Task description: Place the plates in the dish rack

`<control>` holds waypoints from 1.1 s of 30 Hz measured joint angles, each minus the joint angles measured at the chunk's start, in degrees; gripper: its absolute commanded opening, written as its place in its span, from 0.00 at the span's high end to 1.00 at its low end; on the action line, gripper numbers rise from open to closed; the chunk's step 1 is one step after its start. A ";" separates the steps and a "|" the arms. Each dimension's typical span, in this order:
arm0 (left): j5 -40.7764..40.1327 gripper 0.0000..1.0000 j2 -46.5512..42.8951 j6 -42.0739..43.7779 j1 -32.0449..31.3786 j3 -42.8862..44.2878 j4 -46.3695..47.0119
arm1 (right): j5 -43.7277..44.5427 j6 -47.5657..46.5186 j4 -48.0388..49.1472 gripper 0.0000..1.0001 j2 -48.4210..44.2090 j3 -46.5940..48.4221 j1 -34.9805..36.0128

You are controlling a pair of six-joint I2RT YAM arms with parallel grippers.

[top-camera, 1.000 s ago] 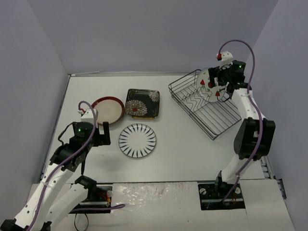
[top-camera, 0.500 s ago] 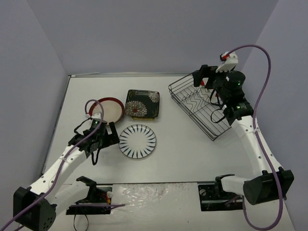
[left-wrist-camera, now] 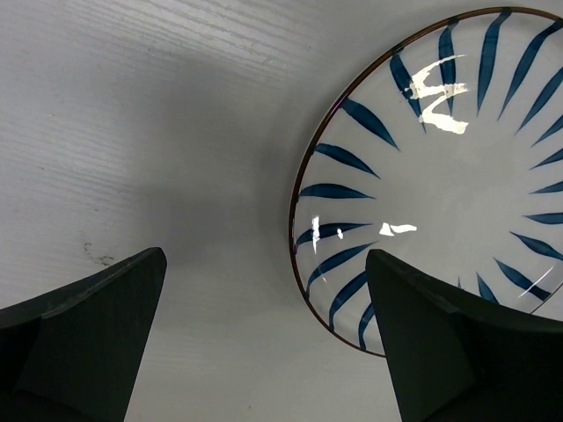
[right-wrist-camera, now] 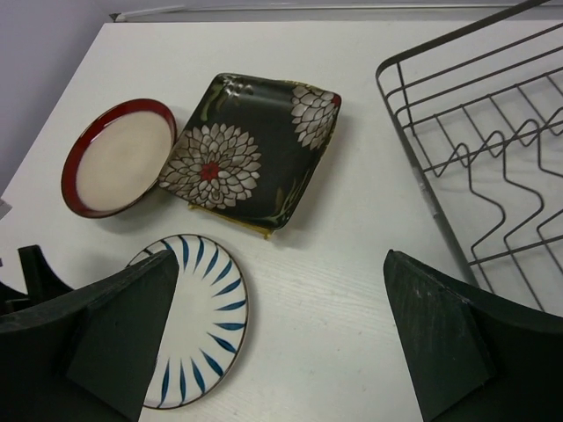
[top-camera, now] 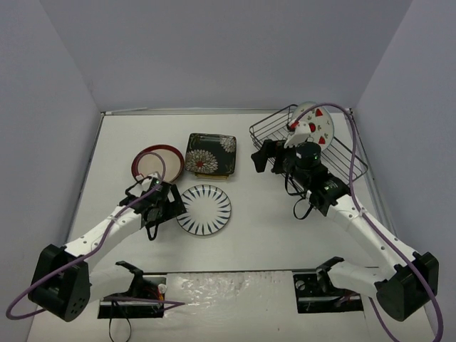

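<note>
The watermelon plate point(top-camera: 314, 124) stands on edge in the far end of the dish rack point(top-camera: 354, 164). The striped plate point(top-camera: 204, 209) lies flat on the table. The red-rimmed plate point(top-camera: 157, 162) and the black floral square plate point(top-camera: 211, 152) lie behind it. A yellow edge point(right-wrist-camera: 230, 224) shows under the floral plate. My left gripper point(top-camera: 173, 208) is open at the striped plate's point(left-wrist-camera: 440, 176) left rim, one finger point(left-wrist-camera: 457, 352) over it. My right gripper point(top-camera: 261, 158) is open and empty, left of the rack point(right-wrist-camera: 475, 158). The orange plate is out of view.
The table's side walls close in on the left, back and right. The right arm's links lie across the rack's near side. In the right wrist view the red-rimmed plate point(right-wrist-camera: 119, 163), floral plate point(right-wrist-camera: 251, 149) and striped plate point(right-wrist-camera: 198, 316) lie close together.
My right gripper let go of the watermelon plate, which now stands in the rack, and swung left out of the rack. My left gripper moved right to the striped plate's rim.
</note>
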 measured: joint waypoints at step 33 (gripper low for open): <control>1.15 0.88 9.36 -3.95 -2.94 -2.61 12.02 | 5.95 12.42 5.07 0.00 -2.34 -19.45 14.41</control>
